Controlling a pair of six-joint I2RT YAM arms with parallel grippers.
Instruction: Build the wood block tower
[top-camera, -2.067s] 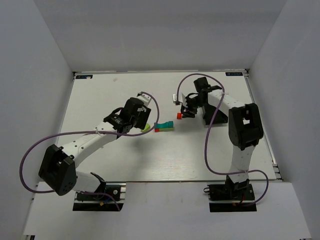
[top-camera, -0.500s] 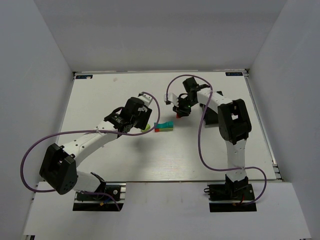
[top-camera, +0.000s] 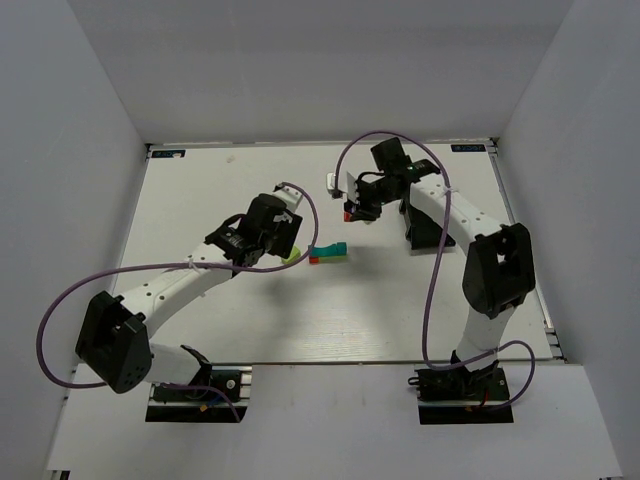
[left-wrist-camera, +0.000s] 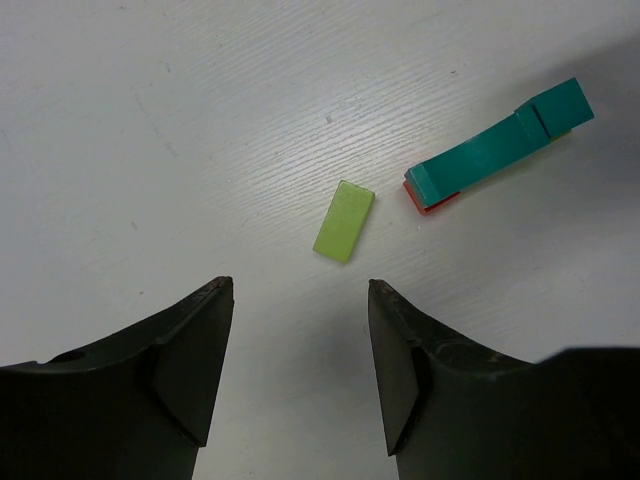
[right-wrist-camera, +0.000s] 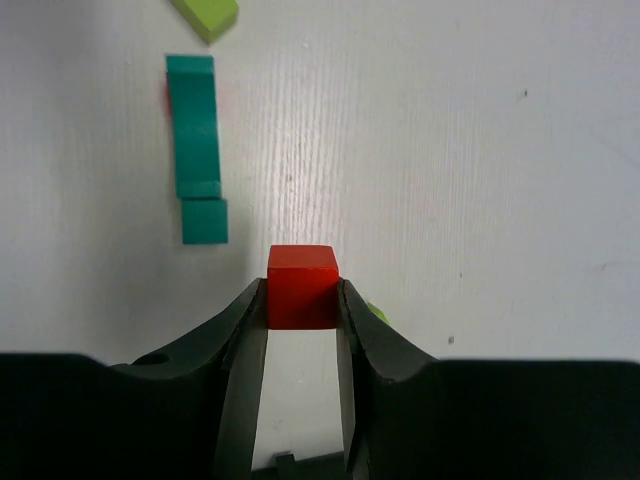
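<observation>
- From above, the wood block tower (top-camera: 328, 252) lay on the tabletop (top-camera: 200, 190) between both arms. The right hand (top-camera: 350, 213) hung beyond it, well apart, carrying a red cube (top-camera: 349, 216).
- In the left wrist view, the left hand (left-wrist-camera: 300, 290) stood wide open and empty above a lime green block (left-wrist-camera: 344, 221), with the tower off to the upper right.
- In the right wrist view, the right hand pinched the cube squarely, and the tower sat ahead and left. A good placement would mean centring over the teal pieces (right-wrist-camera: 197, 145), then lowering gently before release.
</observation>
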